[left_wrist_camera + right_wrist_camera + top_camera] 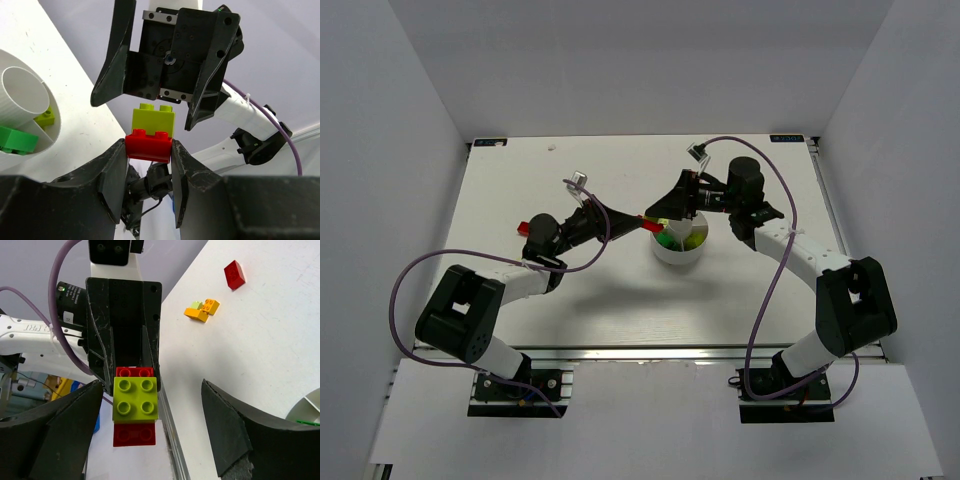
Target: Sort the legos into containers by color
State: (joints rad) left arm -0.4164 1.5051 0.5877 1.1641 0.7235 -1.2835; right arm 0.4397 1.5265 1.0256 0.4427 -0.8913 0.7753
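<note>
My left gripper is shut on a red brick with a lime brick stuck on top of it, held in the air just left of the white divided dish. My right gripper is open, its jaws on either side of the lime brick without touching it. The dish holds a dark green brick and a small lime brick in its wedges. Another red brick and a joined orange, yellow and pale green cluster lie on the table.
The loose red brick lies by the left arm's wrist. The white walls enclose the table on three sides. Purple cables loop from both arms.
</note>
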